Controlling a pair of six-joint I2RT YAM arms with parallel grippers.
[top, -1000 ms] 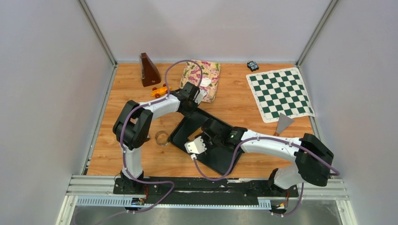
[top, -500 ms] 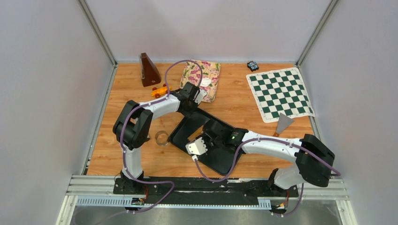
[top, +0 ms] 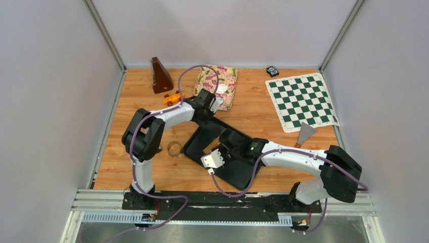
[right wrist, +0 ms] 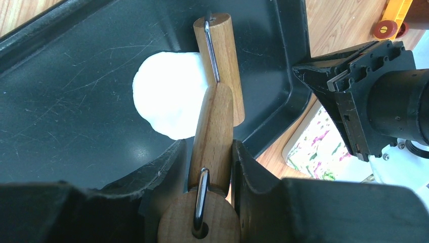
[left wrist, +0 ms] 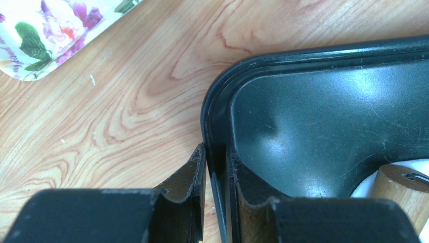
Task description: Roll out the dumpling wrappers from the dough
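My right gripper [right wrist: 208,144] is shut on the handle of a wooden roller [right wrist: 222,55]. The roller's drum rests on the edge of a flattened, uneven white dough sheet [right wrist: 164,98] in the black tray [right wrist: 60,116]. My left gripper [left wrist: 215,149] is shut on the tray's rim [left wrist: 208,116] at its far corner. From above, the left gripper [top: 207,115] is at the tray's far corner and the right gripper [top: 226,145] is over the tray [top: 195,144]. A small white disc [top: 221,88], seemingly a dumpling wrapper, lies on the floral tray [top: 226,76]. The roller's end [left wrist: 399,192] also shows in the left wrist view.
A metal ring cutter [top: 174,149] stands left of the black tray. A brown metronome [top: 161,76] and an orange toy car [top: 173,97] are at the back left. A chessboard mat [top: 301,101], a scraper [top: 305,134] and a small dark object [top: 272,71] are on the right.
My right arm has shifted slightly, carrying the roller a little over the tray. The left gripper has stayed on the tray corner.
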